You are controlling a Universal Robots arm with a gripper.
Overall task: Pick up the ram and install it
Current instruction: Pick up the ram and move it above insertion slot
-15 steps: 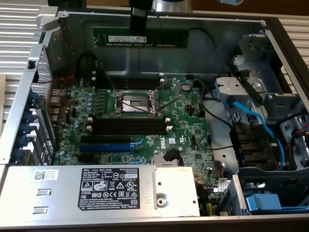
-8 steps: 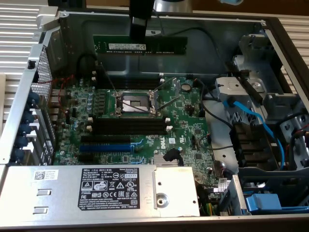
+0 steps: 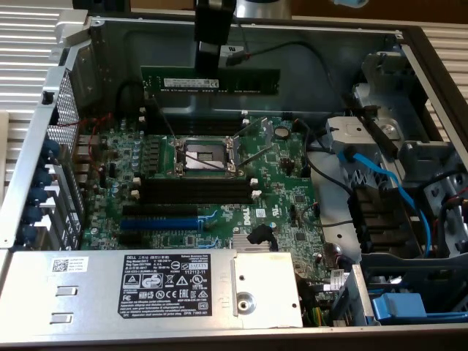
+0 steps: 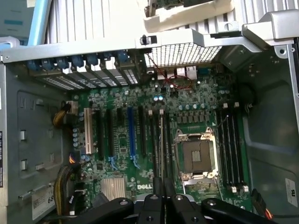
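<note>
Above the motherboard (image 3: 285, 191) | fingers (image 3: 207, 57) pinching ram (image 3: 245, 80); arm (image 3: 213, 14) cut off above; ram edge-on from wrist

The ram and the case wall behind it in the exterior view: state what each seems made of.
The ram: dark-green circuit board, probably fibreglass laminate, matt, with a white paper-like label strip and black, likely plastic, chips. The case wall: bare grey sheet metal, probably steel, judging by its dull, even sheen.

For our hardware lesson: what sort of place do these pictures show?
Probably a computer assembly or repair bench: an open desktop case, its green motherboard exposed, a gripper holding the ram.
</note>
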